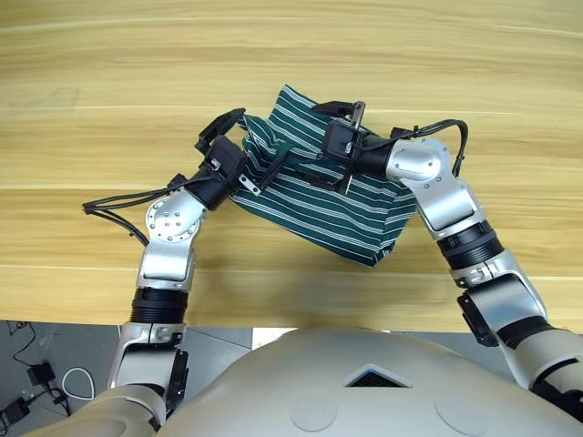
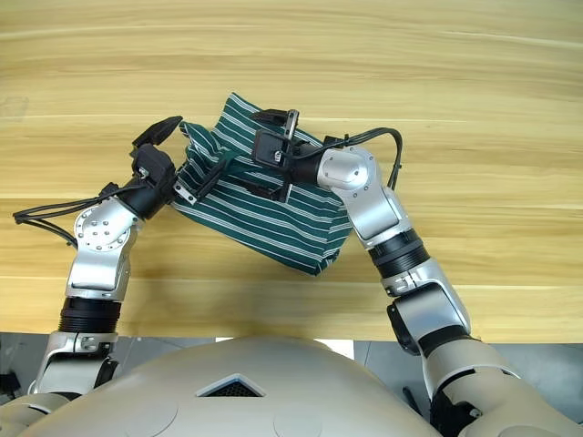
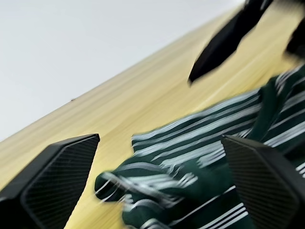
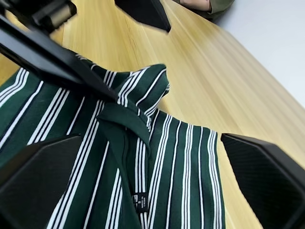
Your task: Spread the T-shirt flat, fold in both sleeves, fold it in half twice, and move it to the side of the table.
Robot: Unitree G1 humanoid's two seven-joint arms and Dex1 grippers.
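Bright, even overhead light; soft shadows

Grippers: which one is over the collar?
The right gripper: the T-shirt's collar and label lie between its open fingers. The left gripper is at a bunched edge.
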